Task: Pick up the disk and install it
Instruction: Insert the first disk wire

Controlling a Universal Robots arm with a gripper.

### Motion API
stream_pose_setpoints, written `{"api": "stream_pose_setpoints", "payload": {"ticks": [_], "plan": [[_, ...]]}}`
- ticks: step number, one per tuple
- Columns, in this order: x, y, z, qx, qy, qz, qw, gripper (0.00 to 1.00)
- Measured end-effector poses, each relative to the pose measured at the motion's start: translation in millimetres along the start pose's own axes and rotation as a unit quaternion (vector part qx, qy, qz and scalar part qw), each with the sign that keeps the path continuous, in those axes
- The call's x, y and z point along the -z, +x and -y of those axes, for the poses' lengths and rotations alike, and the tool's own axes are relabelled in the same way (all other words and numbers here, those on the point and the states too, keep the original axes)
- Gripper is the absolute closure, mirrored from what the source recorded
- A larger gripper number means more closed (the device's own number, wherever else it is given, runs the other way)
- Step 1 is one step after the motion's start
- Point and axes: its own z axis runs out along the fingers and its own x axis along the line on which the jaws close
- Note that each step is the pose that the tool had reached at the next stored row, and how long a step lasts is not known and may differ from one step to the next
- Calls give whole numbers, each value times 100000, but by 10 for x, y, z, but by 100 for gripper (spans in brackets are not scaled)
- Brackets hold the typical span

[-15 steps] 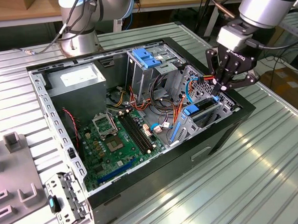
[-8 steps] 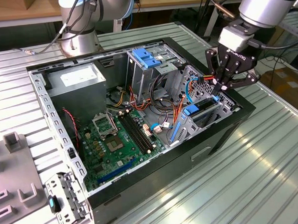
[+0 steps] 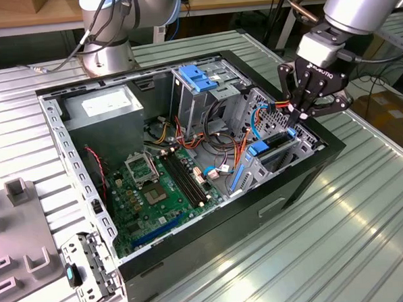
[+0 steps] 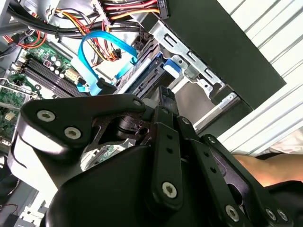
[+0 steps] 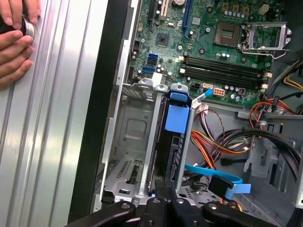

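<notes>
The disk (image 3: pixel 273 144) stands on edge in the drive cage at the exterior view's right end of the open computer case (image 3: pixel 304 179). Its blue carrier rail and pull tab (image 5: pixel 176 118) show along the edge facing out, and the blue rail (image 4: pixel 158 64) also appears in the second wrist view. My gripper (image 3: pixel 299 114) hangs directly over the end of the disk nearest the case wall. Its black fingers (image 4: pixel 164 97) are drawn together, shut, with the tips (image 5: pixel 164 189) just above the disk's edge. Whether they touch the disk I cannot tell.
The motherboard (image 3: pixel 153 187) lies on the case floor, with the grey power supply (image 3: pixel 108 105) behind it. Blue data cable (image 5: pixel 222 182) and orange-red wire bundles (image 3: pixel 214 133) crowd beside the cage. A person's hands hold a dark, round-ended object over the ribbed table outside the case wall.
</notes>
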Motion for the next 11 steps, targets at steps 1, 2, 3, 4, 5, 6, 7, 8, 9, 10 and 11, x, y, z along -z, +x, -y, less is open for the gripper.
{"api": "stream_pose_setpoints", "payload": {"ticks": [1,2,3,4,5,6,7,8,9,10,11], "plan": [[1,-8,8,104,1,-4,100000,89],[1,-21,18,217,2,-5,100000,89],[1,-34,28,301,5,-6,100000,89],[1,-49,38,414,8,-5,99999,89],[1,-61,46,520,11,-2,99999,89],[2,-75,55,644,13,-6,99998,89],[2,-95,67,878,17,-8,99996,89],[3,-109,86,1135,21,-10,99994,89],[4,-121,103,1358,23,-22,99991,89],[4,-130,117,1522,27,-22,99988,89],[4,-135,135,1678,31,-21,99986,89]]}}
